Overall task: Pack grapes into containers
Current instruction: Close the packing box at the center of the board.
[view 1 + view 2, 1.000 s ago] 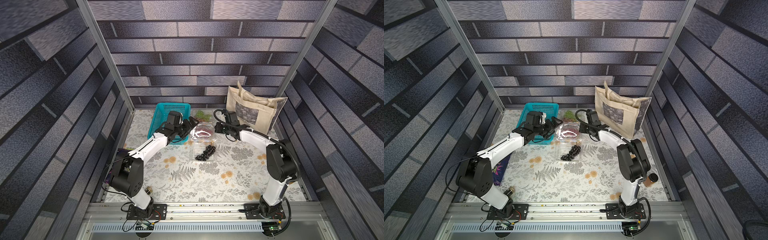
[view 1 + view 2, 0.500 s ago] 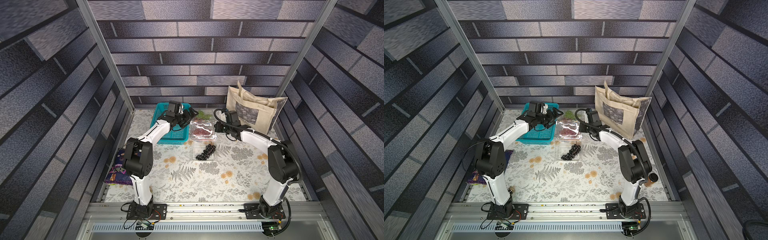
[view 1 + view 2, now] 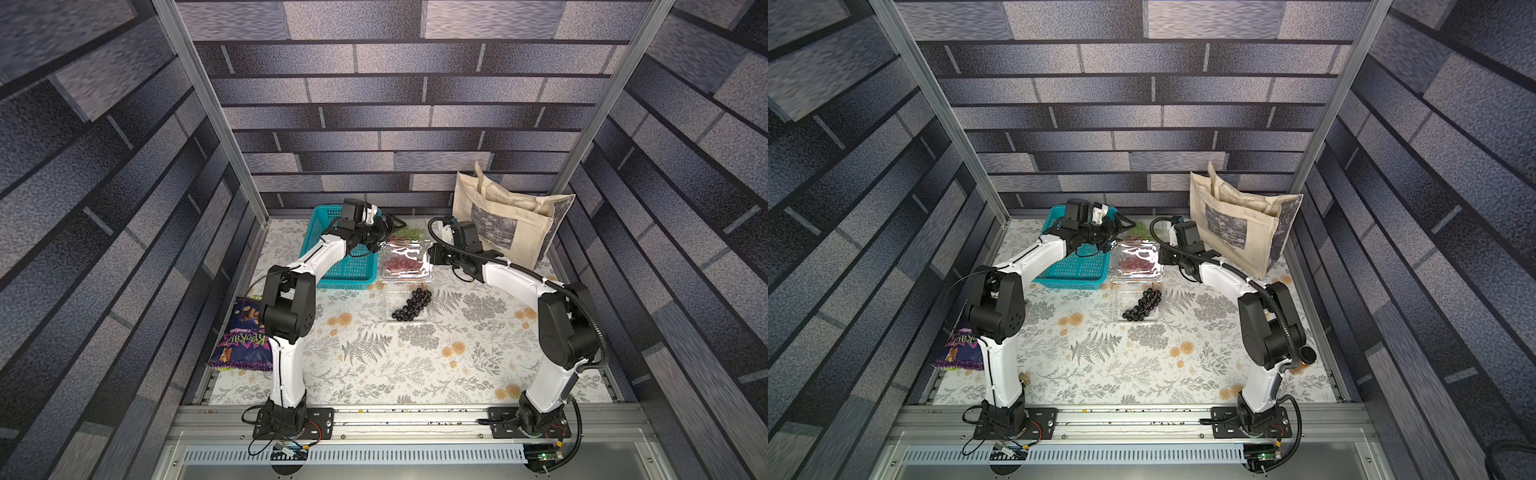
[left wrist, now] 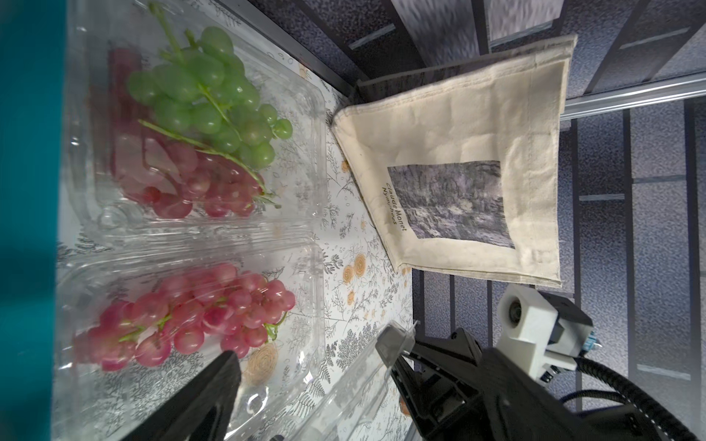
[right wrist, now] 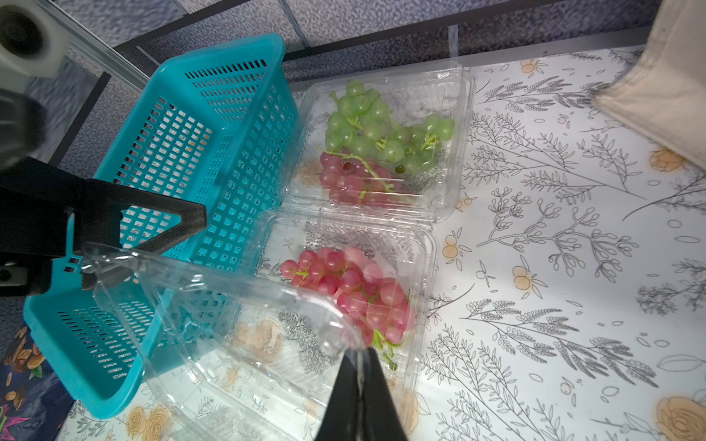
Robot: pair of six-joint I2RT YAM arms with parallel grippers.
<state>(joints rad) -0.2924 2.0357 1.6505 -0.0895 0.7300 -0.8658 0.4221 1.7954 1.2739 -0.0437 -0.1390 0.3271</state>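
Three clear containers lie in a row beside the basket. The far container [image 5: 454,152] holds green grapes [image 5: 374,126] on a red bunch [image 5: 351,183]. The middle container [image 5: 420,290] holds red grapes [image 5: 355,290]. The near container [image 3: 424,319] holds black grapes [image 3: 411,305]. My right gripper [image 5: 359,366] is shut on a corner of the middle container's raised lid [image 5: 214,301]. My left gripper [image 3: 384,230] is open at the lid's opposite corner, not clamping it; one finger [image 4: 214,393] hangs over the middle container.
A teal basket [image 3: 336,253] stands just left of the containers, under the left forearm. A beige tote bag [image 3: 507,224] leans at the back right, behind the right wrist. A purple snack bag [image 3: 245,336] lies at the left edge.
The left arm has swung back, carrying its open gripper from beside the middle container toward the back, over the basket's far corner. The right arm has stayed put, still gripping the lid.
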